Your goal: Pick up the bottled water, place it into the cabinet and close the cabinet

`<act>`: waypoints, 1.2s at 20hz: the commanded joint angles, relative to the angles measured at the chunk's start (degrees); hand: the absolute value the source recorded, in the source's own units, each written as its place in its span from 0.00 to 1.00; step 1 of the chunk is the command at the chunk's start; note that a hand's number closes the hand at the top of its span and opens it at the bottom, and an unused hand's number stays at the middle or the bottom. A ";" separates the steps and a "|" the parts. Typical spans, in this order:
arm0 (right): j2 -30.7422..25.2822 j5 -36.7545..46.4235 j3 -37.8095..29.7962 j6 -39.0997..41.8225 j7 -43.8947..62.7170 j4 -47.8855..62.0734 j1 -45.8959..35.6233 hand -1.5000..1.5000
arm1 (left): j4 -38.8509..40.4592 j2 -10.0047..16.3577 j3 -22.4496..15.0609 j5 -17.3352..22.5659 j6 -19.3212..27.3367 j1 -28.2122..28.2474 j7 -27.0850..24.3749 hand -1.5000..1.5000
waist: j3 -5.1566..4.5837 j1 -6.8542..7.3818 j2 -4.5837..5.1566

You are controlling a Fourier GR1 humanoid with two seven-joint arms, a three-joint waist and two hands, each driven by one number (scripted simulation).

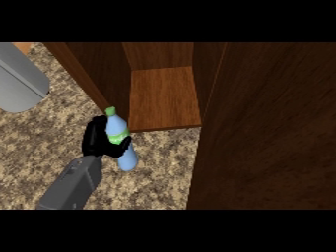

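Holding the bottle point(117, 127) just before the cabinet point(163, 96) shelf, the left hand point(96, 139) has its fingers curled round it.

The bottle point(116, 127) is in the hand point(96, 139), over the surface point(25, 162), just before the front left corner of the shelf point(163, 96) in the cabinet point(156, 54). The open door point(280, 128) stands to the right.

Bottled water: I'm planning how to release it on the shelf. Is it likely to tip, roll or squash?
Probably stiff: the bottled water shows no dent where the hand curls round it. Tall and narrow, it may tip if stood on the cabinet shelf. Its round body would likely roll if laid down.
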 commanded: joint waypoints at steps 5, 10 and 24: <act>-1.69 -6.15 -3.00 3.39 -0.31 0.18 -0.04 0.00 | -2.90 -5.87 -2.28 -0.34 10.64 -16.03 7.54 1.00 | -0.92 -3.75 0.73; -2.93 -9.24 -6.10 4.30 -0.11 2.08 -0.74 0.00 | -1.97 -5.86 -3.88 -1.02 15.70 -14.78 7.63 1.00 | -1.00 -3.64 1.22; -5.49 -14.86 -10.32 8.31 -1.26 6.04 -1.85 0.00 | -1.92 -5.86 -1.61 1.70 21.64 -14.24 6.18 1.00 | -1.15 -5.04 2.26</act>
